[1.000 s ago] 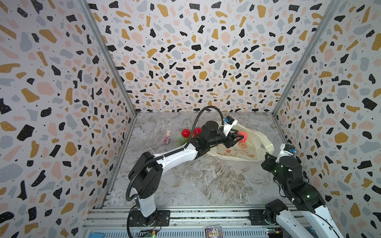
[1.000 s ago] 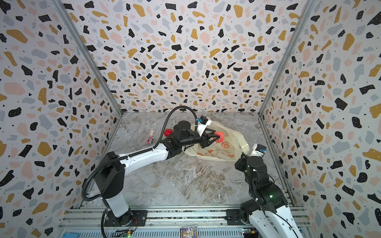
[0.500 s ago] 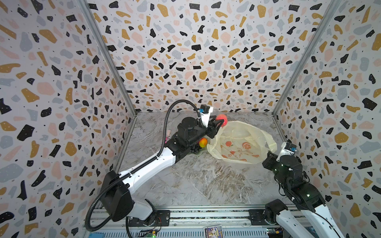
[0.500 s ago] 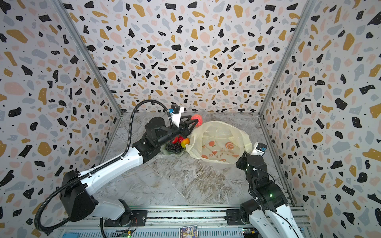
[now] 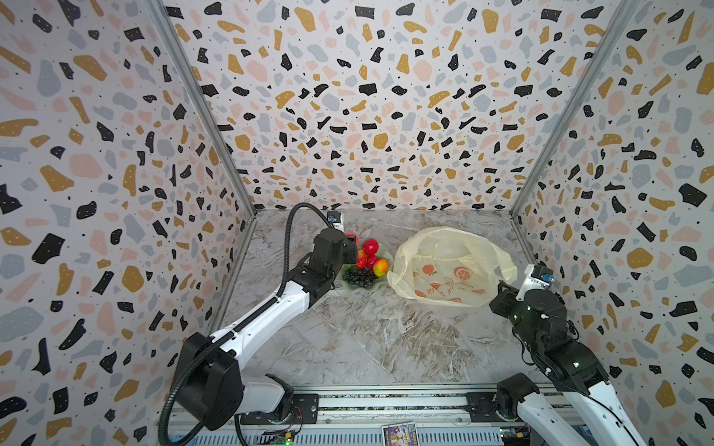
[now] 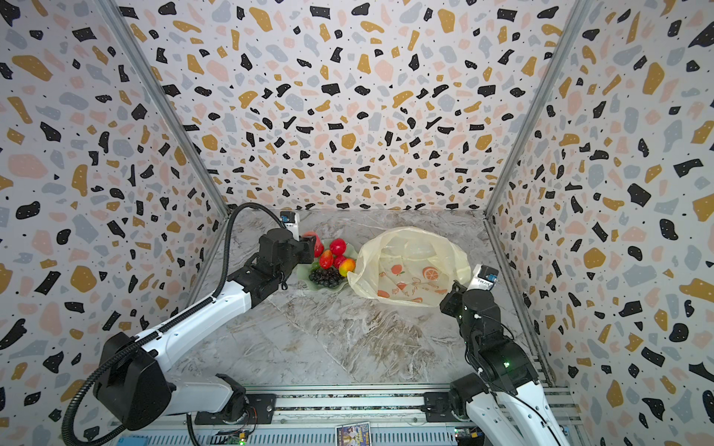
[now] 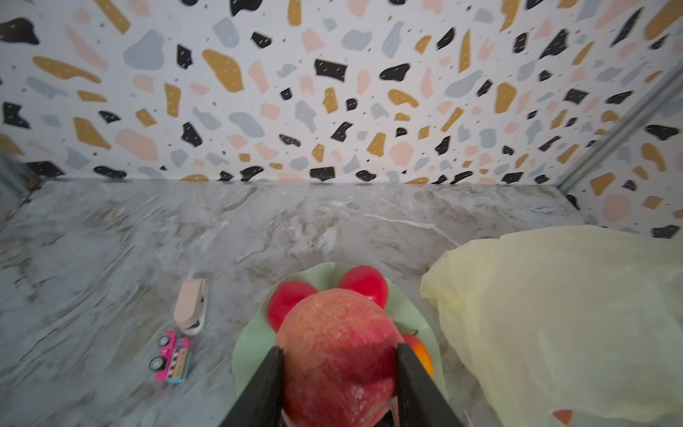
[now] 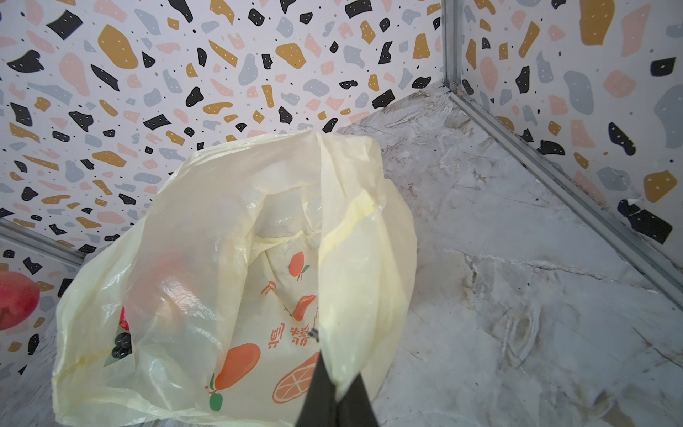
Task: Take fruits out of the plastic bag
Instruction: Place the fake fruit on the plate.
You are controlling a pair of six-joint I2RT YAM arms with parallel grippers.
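Pinching the near right edge of the plastic bag [image 8: 221,258] with the right gripper [image 8: 338,373], jaws together on a fold of film. Lying crumpled on the marble tabletop [image 5: 386,340] beyond that, printed with orange fruit (lettering too small to read in both top views). Resting just left of the bag on a pale green wavy-rimmed plate [image 5: 361,288]: black grape bunch [image 5: 359,275], red-yellow peach [image 5: 381,266], red apple [image 5: 370,246]. Clamping a pinkish-red apple [image 7: 336,325] over the plate's far left edge with the left gripper [image 7: 340,347], jaws spread only by the fruit's width. Sitting farther left on the table, apart from the plate: pink toy car [image 7: 172,356], pale pink stapler-like trinket [image 7: 190,307].
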